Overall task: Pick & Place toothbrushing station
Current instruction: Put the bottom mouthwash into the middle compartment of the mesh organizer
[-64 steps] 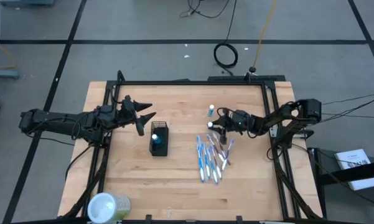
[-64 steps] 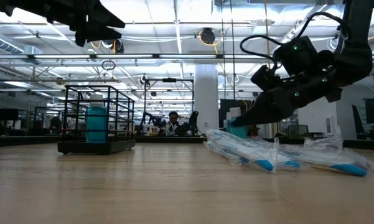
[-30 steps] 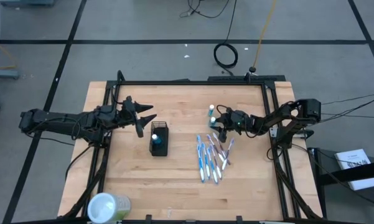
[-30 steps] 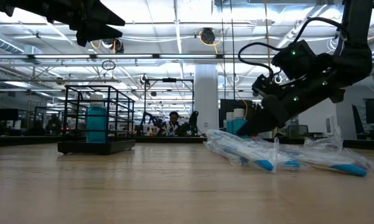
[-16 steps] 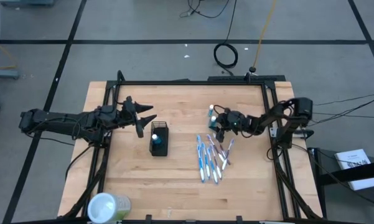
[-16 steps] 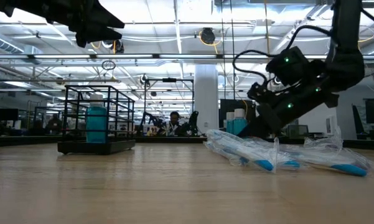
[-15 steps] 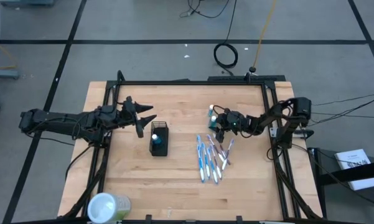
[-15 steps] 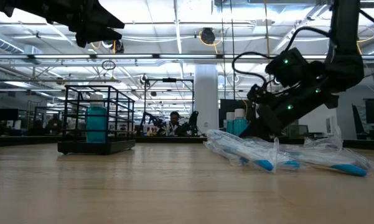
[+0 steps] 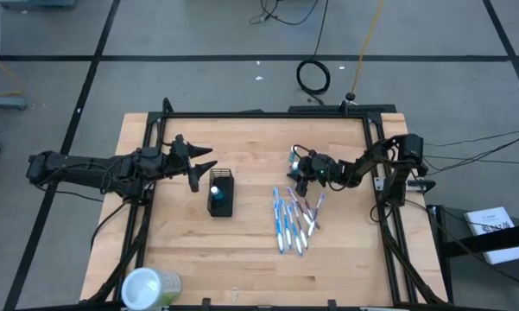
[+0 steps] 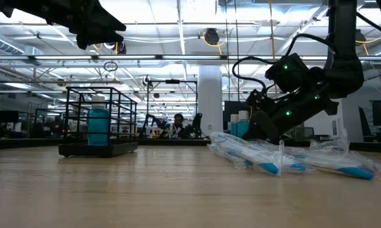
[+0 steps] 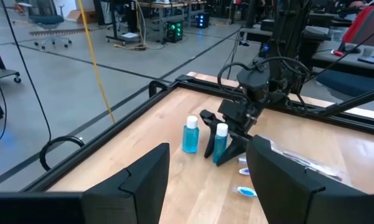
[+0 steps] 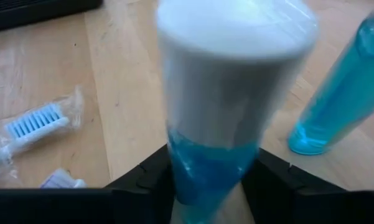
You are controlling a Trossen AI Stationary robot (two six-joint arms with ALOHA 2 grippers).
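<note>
The black mesh holder (image 9: 221, 192) stands upright on the table left of centre, with a blue bottle (image 9: 214, 199) inside it. Wrapped toothbrushes (image 9: 294, 216) lie in a pile to its right. Two small blue white-capped bottles stand at the far right, one (image 11: 190, 134) free and one (image 11: 221, 142) between the fingers of my right gripper (image 9: 300, 171), which is open and low over the table. My left gripper (image 9: 203, 164) hovers open and empty left of the holder. My right gripper has one finger (image 12: 143, 180) on each side of the bottle's lower body (image 12: 211, 174), coming level from the table's right side. The bottle stands upright on the table. I cannot tell whether the fingers touch it.
A pale-green round container (image 9: 147, 287) stands at the near left corner. A black frame rail (image 9: 268, 115) runs along the table's far edge and sides. Bare wood lies between the holder and the near edge.
My right gripper has moved from above the toothbrush pile toward the table's far left and lower, up to the free bottle, and now straddles the one it held. The free bottle stands where it was; the other has been set down beside it.
</note>
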